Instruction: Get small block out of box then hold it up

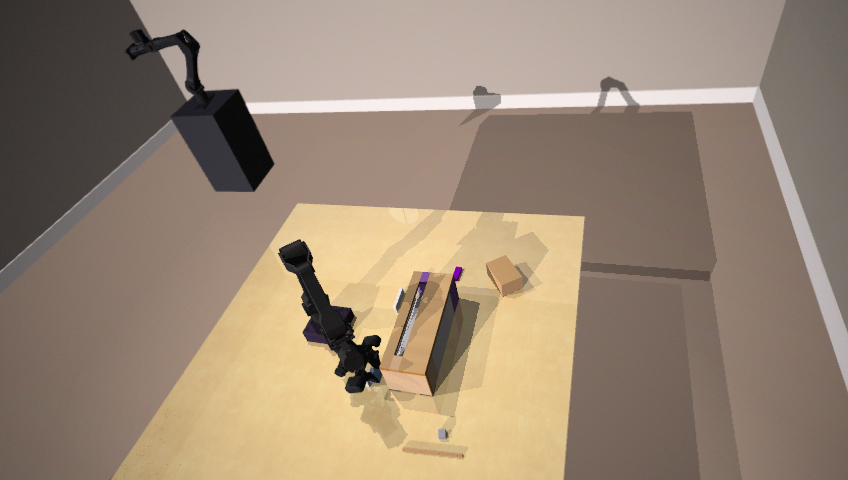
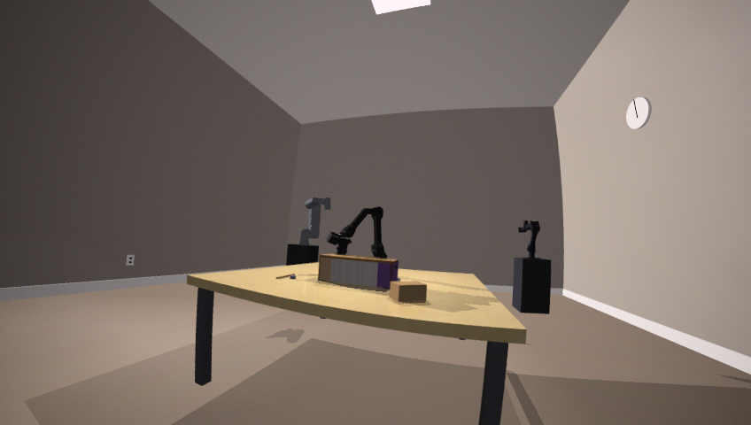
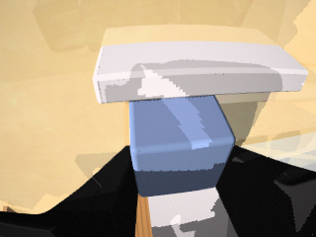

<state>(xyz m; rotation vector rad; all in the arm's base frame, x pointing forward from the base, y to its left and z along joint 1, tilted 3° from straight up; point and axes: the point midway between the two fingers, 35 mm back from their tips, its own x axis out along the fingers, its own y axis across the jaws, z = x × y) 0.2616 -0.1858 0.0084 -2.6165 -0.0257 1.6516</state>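
Top view, pinching a blue block in the black tool, lower centre, outside the wooden box, exterior view, tool partly behind box, mid-frame on the counter, wrist view, block centred, beside a white bar.

We see bright light on the table, with overlapping shadows across the floor, a dim left wall, a glowing ceiling panel, and a curved table edge in the exterior view.
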